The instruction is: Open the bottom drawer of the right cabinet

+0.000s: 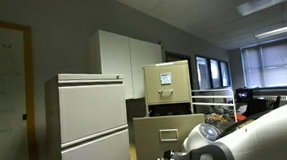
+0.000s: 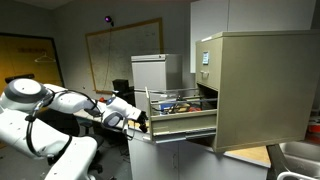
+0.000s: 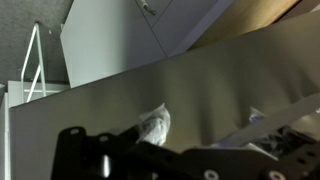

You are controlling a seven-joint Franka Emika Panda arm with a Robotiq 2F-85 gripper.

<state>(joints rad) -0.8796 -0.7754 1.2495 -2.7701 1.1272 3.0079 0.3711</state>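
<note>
We record right cabinet (image 2: 262, 85), tall and tan, bottom drawer (image 2: 186, 126) standing well out from it, gripper (image 2: 137, 121) at the drawer front, its grip we cannot tell, pale grey cabinet (image 1: 86, 119) beside.

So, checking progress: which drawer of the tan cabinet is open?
The bottom drawer, pulled far out from the tan cabinet; the labelled drawer above it sits flush and shut.

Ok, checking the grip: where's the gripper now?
In an exterior view the gripper is at the front end of the pulled-out drawer, picture-left of the tan cabinet.
</note>
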